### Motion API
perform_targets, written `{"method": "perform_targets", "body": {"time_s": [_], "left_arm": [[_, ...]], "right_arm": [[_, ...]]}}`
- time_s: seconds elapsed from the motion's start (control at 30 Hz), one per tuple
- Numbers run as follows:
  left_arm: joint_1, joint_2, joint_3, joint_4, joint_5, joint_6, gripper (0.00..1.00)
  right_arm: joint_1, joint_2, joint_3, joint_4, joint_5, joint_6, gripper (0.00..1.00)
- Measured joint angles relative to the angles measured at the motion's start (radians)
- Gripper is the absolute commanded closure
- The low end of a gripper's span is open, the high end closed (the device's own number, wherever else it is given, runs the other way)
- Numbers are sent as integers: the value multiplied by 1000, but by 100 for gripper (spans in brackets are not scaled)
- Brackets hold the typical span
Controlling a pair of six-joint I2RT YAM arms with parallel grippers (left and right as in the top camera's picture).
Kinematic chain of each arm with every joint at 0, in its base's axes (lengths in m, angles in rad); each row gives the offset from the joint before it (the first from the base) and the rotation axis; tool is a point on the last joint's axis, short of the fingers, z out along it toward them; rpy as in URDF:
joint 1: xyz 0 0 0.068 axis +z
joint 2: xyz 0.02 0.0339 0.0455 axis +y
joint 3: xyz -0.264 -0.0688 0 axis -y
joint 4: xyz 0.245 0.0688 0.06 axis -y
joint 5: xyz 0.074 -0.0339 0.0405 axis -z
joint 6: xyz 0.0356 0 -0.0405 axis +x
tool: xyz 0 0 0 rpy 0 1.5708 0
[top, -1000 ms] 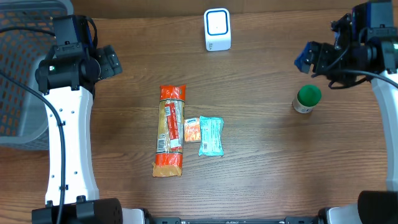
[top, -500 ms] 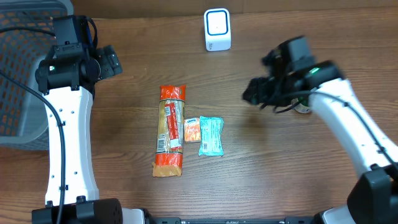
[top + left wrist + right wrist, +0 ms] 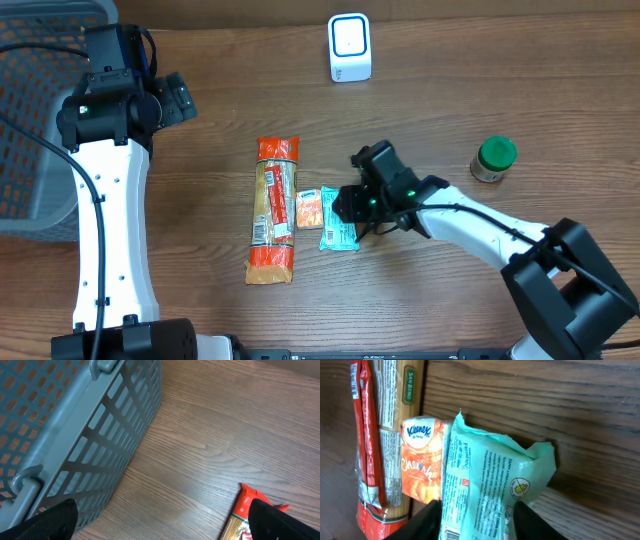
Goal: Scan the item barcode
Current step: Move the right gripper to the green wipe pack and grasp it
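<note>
A teal wipes pack (image 3: 338, 222) lies flat on the table beside a small orange tissue pack (image 3: 309, 209). My right gripper (image 3: 349, 208) is low over the teal pack (image 3: 490, 480). In the right wrist view its jaws (image 3: 479, 522) are open and straddle the pack, one dark finger (image 3: 427, 521) at each long edge. A strip of barcode (image 3: 451, 534) shows at the pack's lower edge. The white scanner (image 3: 350, 47) stands at the back of the table. My left gripper (image 3: 172, 98) hangs wide open and empty (image 3: 162, 521) near the basket.
A long red and yellow pasta pack (image 3: 274, 208) lies left of the tissue pack (image 3: 421, 460). A green-lidded jar (image 3: 493, 158) stands at the right. A grey mesh basket (image 3: 40, 110) fills the far left, its wall (image 3: 60, 425) close to my left gripper.
My right arm has swung from the far right, past the jar, down to the teal pack, and its jaws have narrowed around it. The left arm has not moved.
</note>
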Motion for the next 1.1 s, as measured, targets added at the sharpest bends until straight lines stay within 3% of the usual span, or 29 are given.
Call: {"method": "perform_targets", "body": {"time_s": [0.5, 0.8, 1.0, 1.1], "left_arm": [[0, 0, 0, 0, 0, 0, 0], [0, 0, 0, 0, 0, 0, 0], [0, 0, 0, 0, 0, 0, 0], [0, 0, 0, 0, 0, 0, 0]], "right_arm": [[-3, 0, 0, -51, 109, 57, 80], [-3, 0, 0, -82, 120, 120, 78], [6, 0, 0, -90, 120, 143, 68], [13, 0, 0, -90, 120, 148, 67]]}}
